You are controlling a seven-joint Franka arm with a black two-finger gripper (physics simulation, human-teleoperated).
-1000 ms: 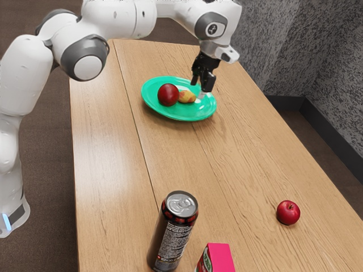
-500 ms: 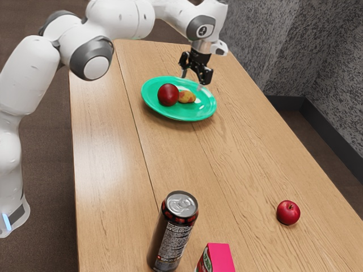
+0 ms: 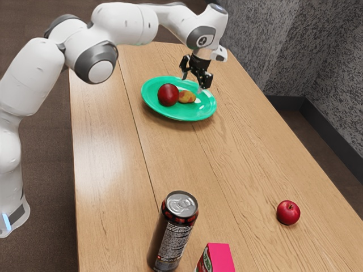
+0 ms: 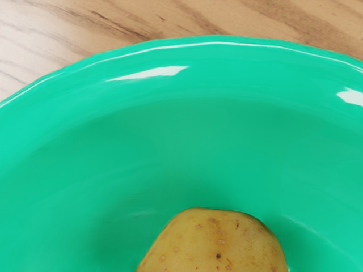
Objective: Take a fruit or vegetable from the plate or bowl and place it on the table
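Potato (image 3: pixel 188 97) and red fruit (image 3: pixel 168 95) lie close together on the green plate (image 3: pixel 205 110), 2 candidates for the pick. The black gripper (image 3: pixel 193 84) hangs over the plate beside the potato, its jaws spread wide with nothing between them. So the task looks to be at the approach: 0 pieces are grasped. Left to do, in my judgement: lower around the potato, the likelier target, close, lift it clear of the rim, set it on the bare table (image 3: pixel 113 170) and let go.
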